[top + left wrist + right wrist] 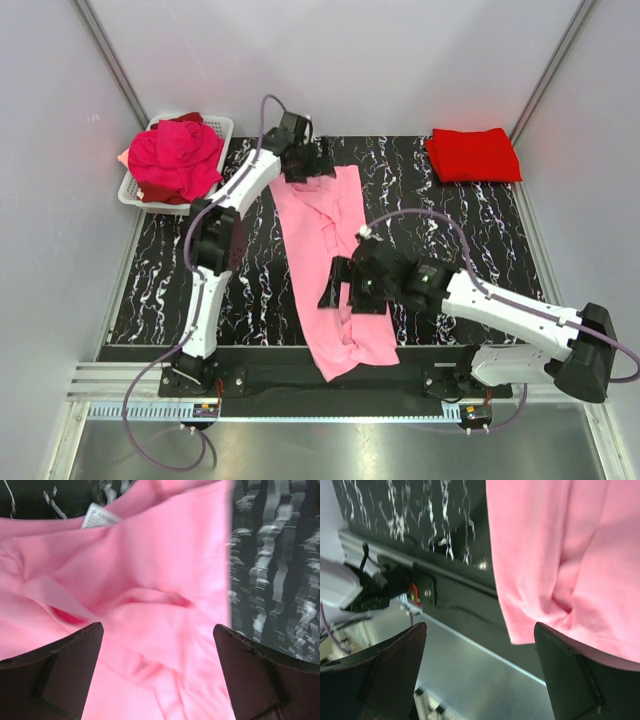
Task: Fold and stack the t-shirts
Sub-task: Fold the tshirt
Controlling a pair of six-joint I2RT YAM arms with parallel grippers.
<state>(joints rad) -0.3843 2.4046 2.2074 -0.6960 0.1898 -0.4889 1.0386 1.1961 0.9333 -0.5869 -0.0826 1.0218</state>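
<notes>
A: Item in hand, pls?
B: The light pink cotton short-sleeved t-shirt [325, 260]. It lies as a long narrow strip down the middle of the black white-veined table [450, 230], neck end far, hem end near. The hem overhangs the table's near edge. The sides look turned in, w/ creases mid-strip. A small white neck label [97, 516] shows at the far end.
A: Grippers?
B: The left gripper [312, 160] sits over the neck end, jaws wide apart, cloth below them, nothing pinched. The right gripper [345, 285] hangs over the strip's near half, jaws likewise apart, holding nothing.
A: Step, as we judge it?
B: The lengthwise fold looks done, so we're at the crosswise fold. Approx. mid-task: one bright red folded t-shirt [473, 154] lies at the far right corner. Magenta t-shirts [175, 158] sit heaped in the white plastic mesh basket [135, 190], far left.
A: Next move reqs?
B: We'd pinch all layers at one end, lift, and carry it to the other end, edges matched. The right gripper is inboard of the hem, so it needs repositioning first. Risk: a shallow pinch takes the top layer only and the strip opens.
</notes>
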